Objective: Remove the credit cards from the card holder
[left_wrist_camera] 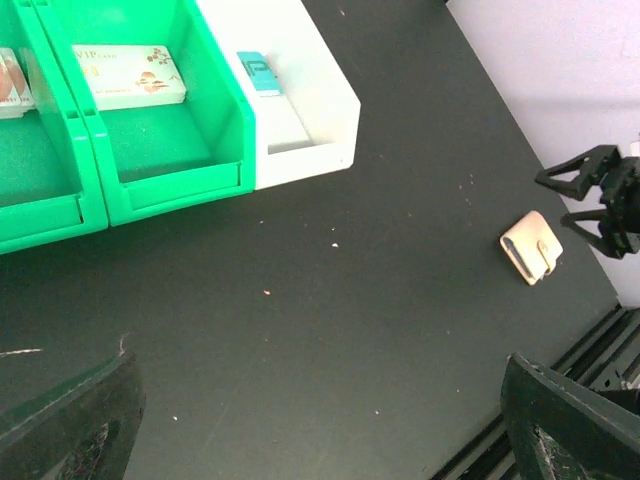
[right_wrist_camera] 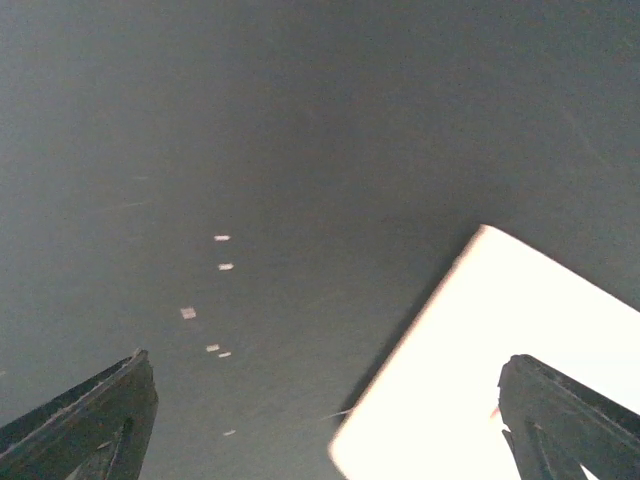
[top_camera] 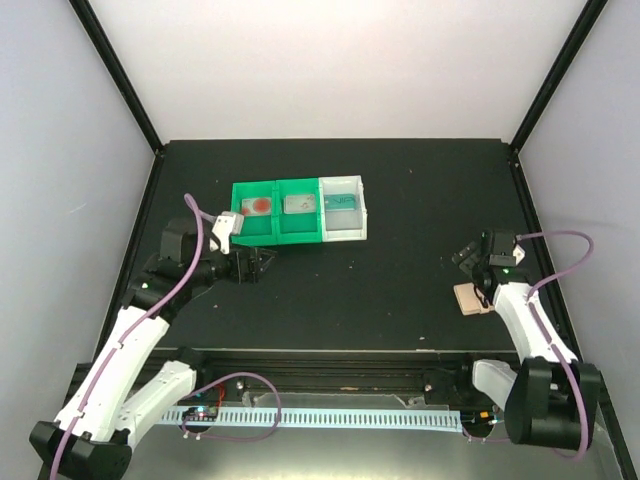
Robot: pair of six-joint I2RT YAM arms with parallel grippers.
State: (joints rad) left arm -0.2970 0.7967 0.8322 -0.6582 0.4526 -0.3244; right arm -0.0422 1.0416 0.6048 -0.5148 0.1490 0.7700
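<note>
Tray [top_camera: 300, 238]: green and white, three compartments, mid-desk [top_camera: 400, 300]. It is the landmark for everything below.
Card [top_camera: 343, 203]: teal, lying flat in the tray's white end compartment, probably dropped there to keep it apart from the rest.
Other contents: a pale card [left_wrist_camera: 128, 76] in the middle green compartment, a reddish item [top_camera: 258, 207] in the far green one.
Holder [top_camera: 468, 298]: tan, flat on the desk well off the tray's white end and nearer the arm bases. Whether a card is inside, I cannot tell.
Left fingers [left_wrist_camera: 70, 425]: spread wide, pinching nothing, just in front of the tray's green end.
Right fingers [right_wrist_camera: 570, 410]: spread and empty, low by the holder, far from the tray. Only one of them is over the holder.
Stage: probably near the start, the holder is still to be picked up.
</note>
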